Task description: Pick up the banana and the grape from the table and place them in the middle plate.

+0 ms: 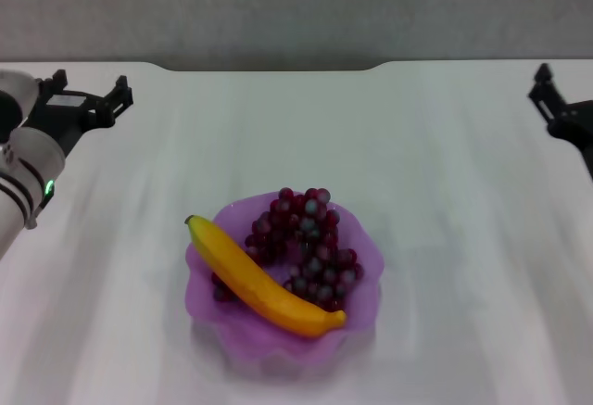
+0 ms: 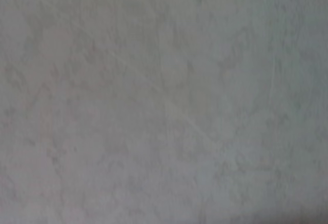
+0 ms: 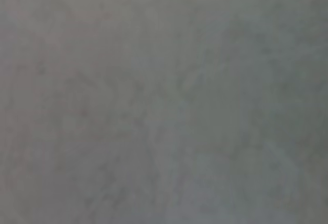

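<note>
Banana (image 1: 264, 280) and grape (image 1: 310, 243) both sit in the plate (image 1: 366, 280), so the left gripper (image 1: 91, 99) looks spread and empty at the far left of the bench (image 1: 445, 145), right gripper (image 1: 548, 99) far right, also open.

Lab-like: bare white table (image 1: 445, 238), grey wall (image 1: 296, 6)

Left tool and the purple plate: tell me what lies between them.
Nothing: in the head view only bare white table separates the left tool from the middle plate.

A plain grey wall (image 1: 296, 6) runs across the far side of the scene, meeting the pale surface below along a straight edge with rounded corners
</note>
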`<state>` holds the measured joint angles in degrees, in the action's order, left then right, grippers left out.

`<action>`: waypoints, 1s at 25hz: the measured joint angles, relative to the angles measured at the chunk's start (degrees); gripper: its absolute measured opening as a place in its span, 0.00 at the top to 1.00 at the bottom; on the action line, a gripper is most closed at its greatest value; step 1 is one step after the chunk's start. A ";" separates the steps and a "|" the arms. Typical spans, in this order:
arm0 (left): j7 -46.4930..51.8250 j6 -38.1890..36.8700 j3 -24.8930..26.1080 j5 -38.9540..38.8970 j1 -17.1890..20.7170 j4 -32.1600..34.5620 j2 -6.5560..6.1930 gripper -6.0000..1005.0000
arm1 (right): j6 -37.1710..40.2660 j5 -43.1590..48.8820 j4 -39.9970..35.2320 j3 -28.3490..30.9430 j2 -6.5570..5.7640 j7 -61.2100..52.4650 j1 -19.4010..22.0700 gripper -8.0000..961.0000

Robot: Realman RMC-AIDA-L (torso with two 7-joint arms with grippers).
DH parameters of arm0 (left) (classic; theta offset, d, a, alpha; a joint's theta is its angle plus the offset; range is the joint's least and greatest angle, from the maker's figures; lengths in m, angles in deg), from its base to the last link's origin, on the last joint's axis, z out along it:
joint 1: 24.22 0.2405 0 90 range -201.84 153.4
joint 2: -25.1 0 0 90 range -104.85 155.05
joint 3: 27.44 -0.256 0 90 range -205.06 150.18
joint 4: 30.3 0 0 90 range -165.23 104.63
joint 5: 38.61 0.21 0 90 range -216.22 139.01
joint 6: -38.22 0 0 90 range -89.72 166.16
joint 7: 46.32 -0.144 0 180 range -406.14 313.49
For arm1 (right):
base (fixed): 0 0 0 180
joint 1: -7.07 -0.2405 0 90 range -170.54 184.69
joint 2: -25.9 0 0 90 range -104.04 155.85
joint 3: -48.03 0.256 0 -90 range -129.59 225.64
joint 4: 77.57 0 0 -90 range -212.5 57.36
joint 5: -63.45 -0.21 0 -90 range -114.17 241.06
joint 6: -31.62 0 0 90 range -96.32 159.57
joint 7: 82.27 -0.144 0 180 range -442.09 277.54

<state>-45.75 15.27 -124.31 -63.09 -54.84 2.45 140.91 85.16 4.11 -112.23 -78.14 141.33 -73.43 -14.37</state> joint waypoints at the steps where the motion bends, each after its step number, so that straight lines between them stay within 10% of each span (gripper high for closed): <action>1: 0.02 -1.56 -0.04 0.04 0.08 -0.53 0.18 0.11 | 1.30 0.00 0.94 -0.09 0.04 -0.41 -0.05 0.07; 25: 4.48 -24.60 -1.81 0.07 0.16 -12.68 0.61 0.11 | 3.49 -1.99 10.61 1.98 0.04 -1.23 -4.58 0.07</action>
<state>-41.27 -9.32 -126.11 -63.02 -54.68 -10.24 141.52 88.65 2.11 -101.63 -76.17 141.37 -74.66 -18.95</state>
